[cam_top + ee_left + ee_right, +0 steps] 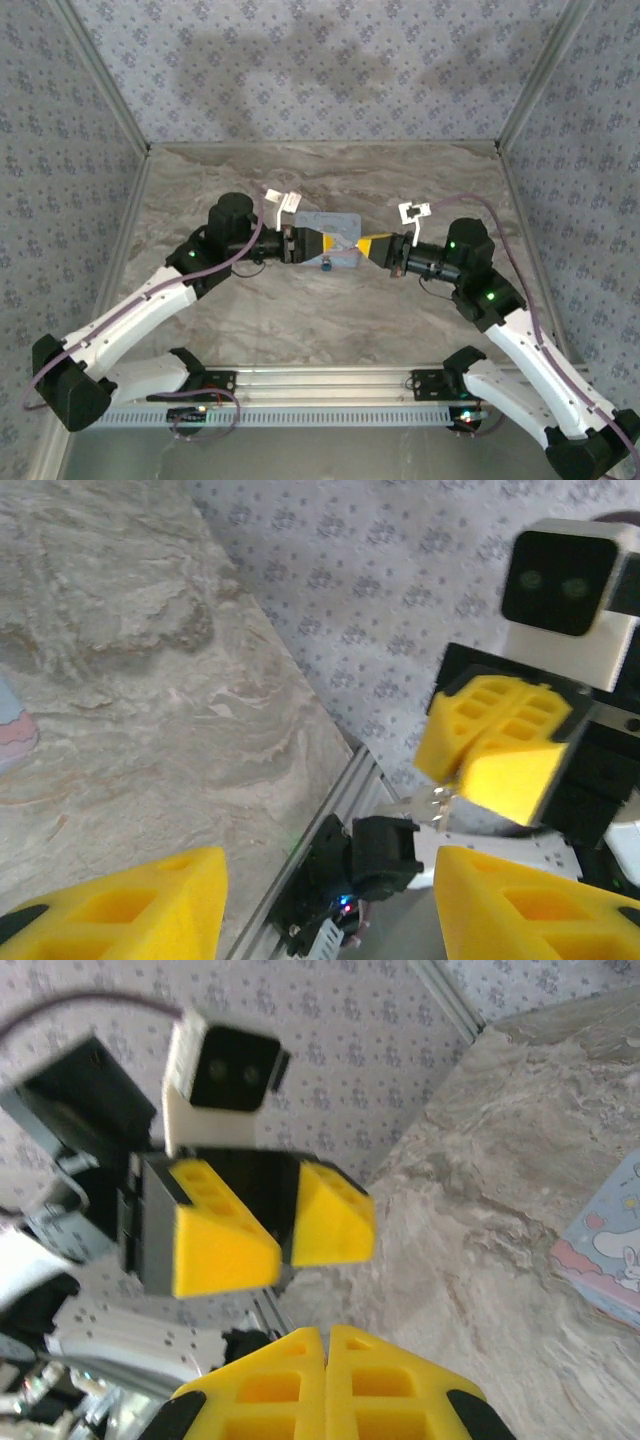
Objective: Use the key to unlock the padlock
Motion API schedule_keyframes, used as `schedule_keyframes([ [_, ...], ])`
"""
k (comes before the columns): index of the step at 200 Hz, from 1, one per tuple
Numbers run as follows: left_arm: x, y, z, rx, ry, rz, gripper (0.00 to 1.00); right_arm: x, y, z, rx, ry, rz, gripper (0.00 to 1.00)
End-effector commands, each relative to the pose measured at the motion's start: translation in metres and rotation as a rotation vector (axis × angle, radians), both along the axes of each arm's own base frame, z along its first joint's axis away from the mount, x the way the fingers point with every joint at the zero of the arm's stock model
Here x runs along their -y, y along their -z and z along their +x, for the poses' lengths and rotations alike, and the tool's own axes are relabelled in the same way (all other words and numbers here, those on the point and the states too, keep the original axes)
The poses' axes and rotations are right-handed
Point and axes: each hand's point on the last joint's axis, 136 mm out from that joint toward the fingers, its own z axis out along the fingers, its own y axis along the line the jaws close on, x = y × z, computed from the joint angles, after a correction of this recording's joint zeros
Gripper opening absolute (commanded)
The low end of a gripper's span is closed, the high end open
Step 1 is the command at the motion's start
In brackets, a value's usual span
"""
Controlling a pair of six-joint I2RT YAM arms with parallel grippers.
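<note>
Above the light blue rectangular tin point(335, 222) with a white cartoon figure, no free passage: left gripper point(348, 244), yellow fingers apart, and right gripper point(366, 246), fingers pressed together, tip to tip over its right part. Either side of the tin, blocked by the black-and-white left arm point(150, 300) and right arm point(520, 340) slanting in from the near corners. Just beside the tin's near edge, a small dark blue padlock point(327, 266), low. Beyond the tin, bare marble-patterned desk point(330, 175) up to the patterned back wall point(320, 70). Nearer than the tin, a wide bare stretch as far as the aluminium rail point(320, 395) carrying the arm bases. Patterned left wall point(60, 180) and right wall point(590, 180) well apart from the tin, closing both flanks.
</note>
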Motion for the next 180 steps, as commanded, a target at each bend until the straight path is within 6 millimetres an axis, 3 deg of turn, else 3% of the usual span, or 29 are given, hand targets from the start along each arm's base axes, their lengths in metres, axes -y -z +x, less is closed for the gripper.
schedule_keyframes([
  [1, 0.003, -0.035, 0.011, 0.061, -0.082, -0.17, 0.58, -0.004, -0.027, 0.009, 0.015, 0.039, 0.156, 0.0],
  [64, 0.015, -0.064, -0.001, 0.16, -0.062, -0.323, 0.65, -0.013, -0.021, 0.011, -0.008, 0.102, 0.253, 0.0],
  [82, 0.016, -0.064, -0.002, 0.16, -0.06, -0.319, 0.64, -0.012, -0.023, 0.011, -0.005, 0.104, 0.28, 0.0],
  [136, 0.027, -0.062, -0.009, 0.155, -0.011, -0.309, 0.51, -0.01, -0.028, 0.015, 0.006, 0.131, 0.323, 0.0],
  [180, 0.034, -0.062, -0.011, 0.154, 0.013, -0.31, 0.33, -0.009, -0.028, 0.017, 0.004, 0.141, 0.324, 0.0],
])
